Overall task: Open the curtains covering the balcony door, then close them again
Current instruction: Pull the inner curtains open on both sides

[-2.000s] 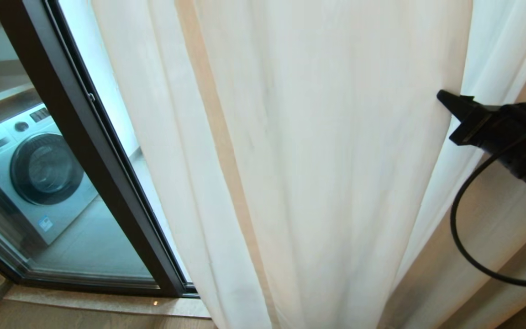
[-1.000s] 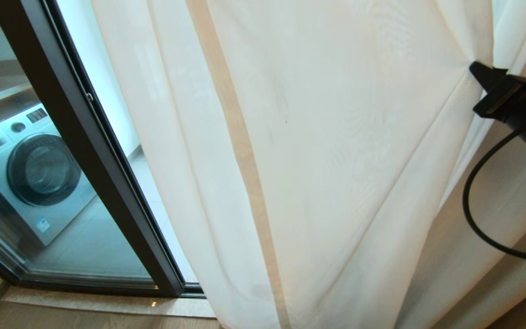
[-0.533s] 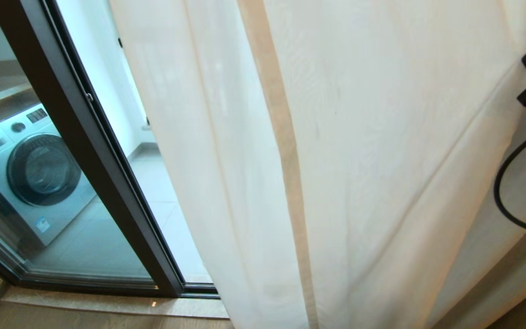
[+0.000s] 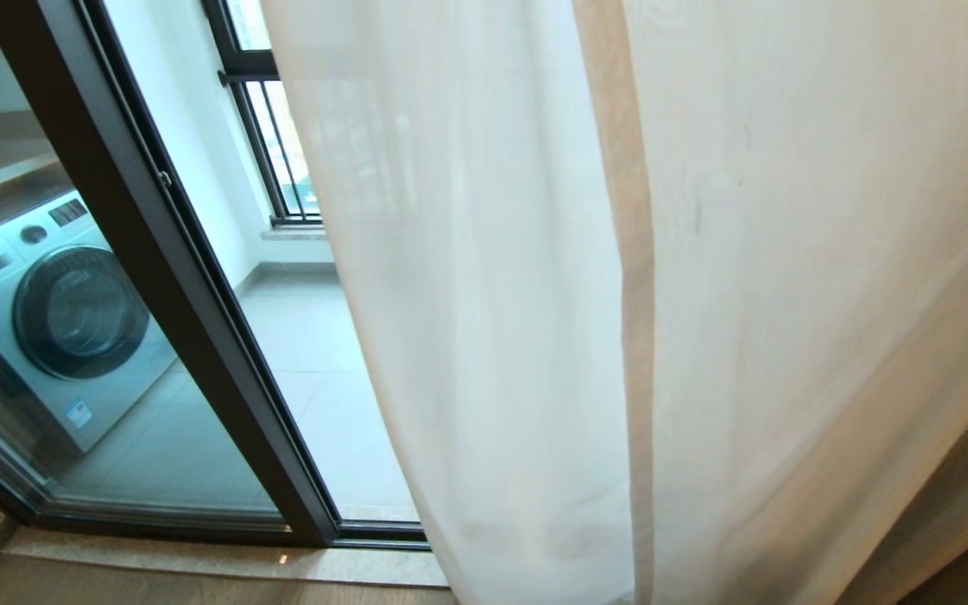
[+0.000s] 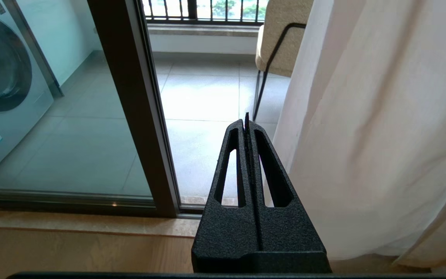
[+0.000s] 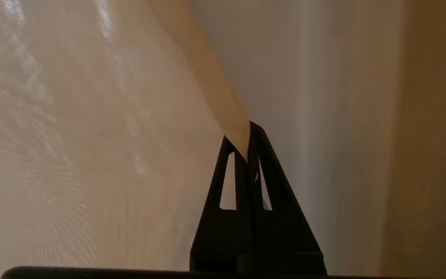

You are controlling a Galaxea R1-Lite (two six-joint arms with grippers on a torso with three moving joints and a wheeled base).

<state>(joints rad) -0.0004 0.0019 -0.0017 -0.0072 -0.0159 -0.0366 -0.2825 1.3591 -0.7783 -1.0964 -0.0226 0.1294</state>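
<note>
The sheer white curtain (image 4: 744,294) hangs across the right half of the head view, its tan hem band slanting down the middle. Left of it the balcony door (image 4: 156,252) stands uncovered, with its black frame and glass. My right gripper (image 6: 248,133) is shut on a fold of the curtain (image 6: 215,85), which is stretched taut away from the tips. In the head view this gripper lies beyond the right edge. My left gripper (image 5: 246,118) is shut on nothing, held up in front of the door opening, with the curtain (image 5: 381,135) hanging beside it.
A washing machine (image 4: 55,319) stands behind the glass on the left. A padded chair (image 5: 281,38) and a black railing (image 5: 207,7) are on the tiled balcony. A stone sill (image 4: 198,559) runs along the door's foot. A tan drape (image 6: 432,155) hangs beyond the curtain.
My right gripper has travelled right and left the head view, dragging the curtain with it. The curtain's edge has slid right, uncovering more glass, balcony floor and railing. The left arm is still.
</note>
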